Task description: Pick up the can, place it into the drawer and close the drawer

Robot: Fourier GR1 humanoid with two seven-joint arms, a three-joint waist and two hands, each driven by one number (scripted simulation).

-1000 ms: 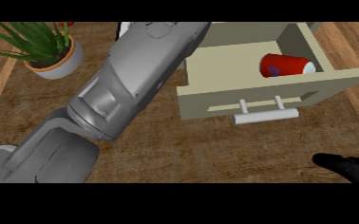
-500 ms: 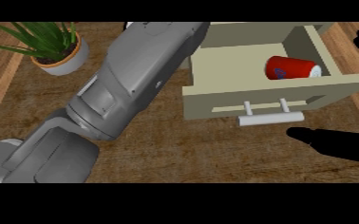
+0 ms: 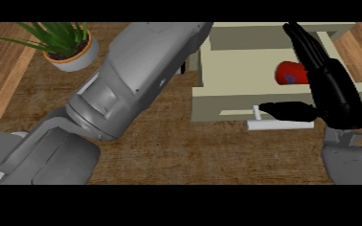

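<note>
Two forearms on record: one hand visible, one hidden.
Can [image 3: 288, 73]: red, lying on its side inside the drawer, partly covered by the right hand; judged already delivered, so the placing step looks done.
Drawer [image 3: 237, 67]: cream box, pulled out over the counter, its interior open to view; judged the one item left to deal with, since it has to be pushed shut.
Drawer handle [image 3: 263, 125]: pale bar on the front panel, at the near side of the drawer; the thumb lies just above it and appears to touch it.
Right hand [image 3: 332, 88]: black, reaching across the drawer's right side; fingers straight and stretched toward the far wall, holding nothing; thumb stuck out leftward along the front panel. Judged set against the drawer front for pushing, hence no curl round anything.
Left forearm [image 3: 130, 88]: grey, running diagonally from the lower left up to the drawer's left edge; its hand is out of sight, so whether the fingers are wide or narrow cannot be told.
Potted plant [image 3: 65, 48]: green leaves in a white pot with an orange rim, upper left, well apart from the drawer.
Counter [image 3: 184, 148]: brown wood grain, carrying drawer and plant.
Risk, as judged: straight fingers over the can could be caught as the drawer goes in.
</note>
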